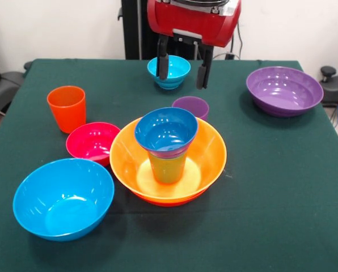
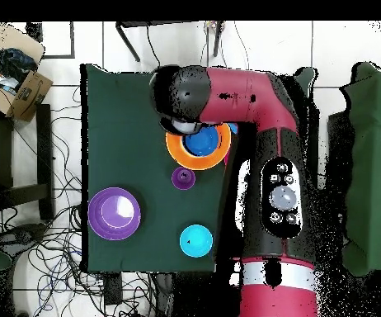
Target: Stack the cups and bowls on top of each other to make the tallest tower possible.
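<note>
A tower stands mid-table: the broad yellow-orange bowl (image 1: 214,153) holds an upright lime green cup (image 1: 167,169) with the dark blue bowl (image 1: 166,130) on top. An orange-red edge (image 1: 169,202) shows under the yellow-orange bowl. My gripper (image 1: 183,69) hangs open and empty above the tower and in front of the small cyan bowl (image 1: 170,72). The orange cup (image 1: 67,107), magenta bowl (image 1: 92,141) and sky-blue bowl (image 1: 63,198) stand left of the tower. The large purple bowl (image 1: 284,90) sits at the far right.
The green table (image 1: 271,187) has open cloth at the front right. In the overhead view the arm (image 2: 251,99) covers part of the tower (image 2: 200,142); the purple cup (image 2: 183,177), purple bowl (image 2: 114,213) and cyan bowl (image 2: 195,241) show.
</note>
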